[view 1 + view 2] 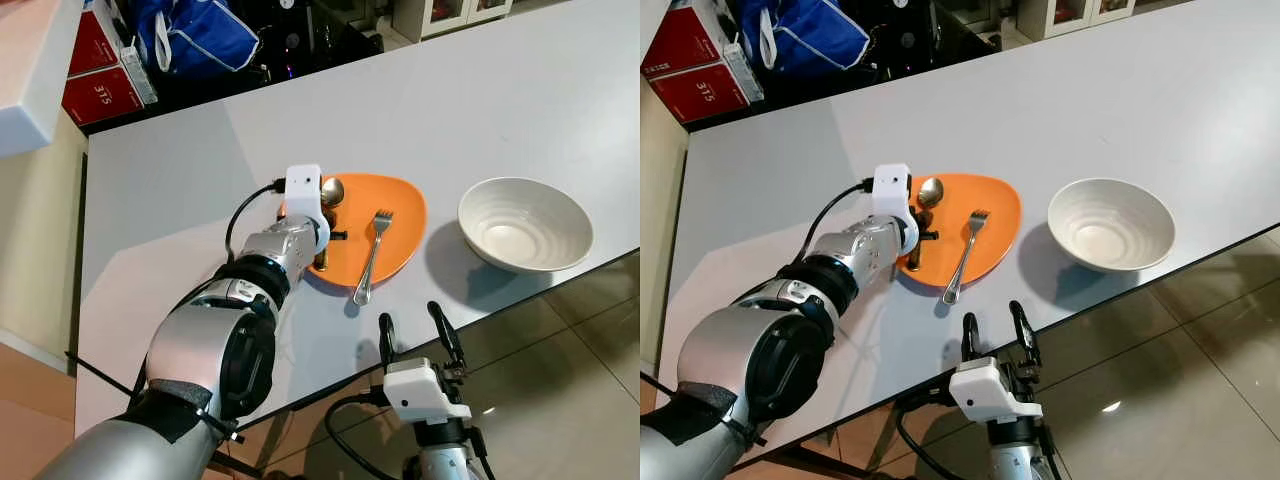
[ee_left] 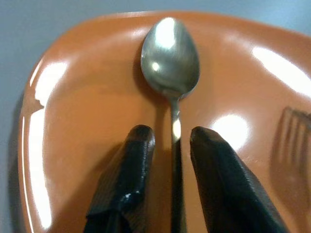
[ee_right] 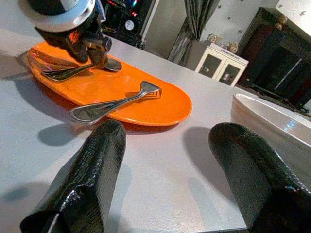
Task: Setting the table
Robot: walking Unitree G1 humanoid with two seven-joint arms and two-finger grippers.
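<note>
Two pieces of cutlery on an orange plate (image 1: pixel 395 215), itself set on the grey worktop (image 1: pixel 180 190) near its front edge: spoon (image 2: pixel 170 58) at the plate's left, fork (image 1: pixel 372 255) down the middle with its handle end overhanging the near rim. White bowl (image 1: pixel 525 222) just beside the plate on the right, apart from it.

Left tool (image 2: pixel 171 141) down over the plate, fingers (image 2: pixel 127 170) parted and straddling the spoon's thin handle just behind the bowl of the spoon. Not yet clenched; a sliver of orange visible on either side of the handle, so released for now. Right tool (image 1: pixel 418 330) idle at the worktop's front edge, fingers spread wide, grasping nothing.

Judged step: picking the spoon off the plate to lay it beside the setting.

Doing it well:
- Keep the handle centred between the two fingers before closing; looks slightly nearer the right-hand one in the wrist view.
- Press the tips down to the plate surface first, since a thin flat handle will likely slip out of a high pinch.
- Close slowly; glossy plate, so probably slippery, and a sideways nudge could skate the spoon toward the fork.
- Lift straight up and level, to stop the heavier bowl end from swinging down.
- Clear the plate's rim before moving sideways, and stay off the fork.
</note>
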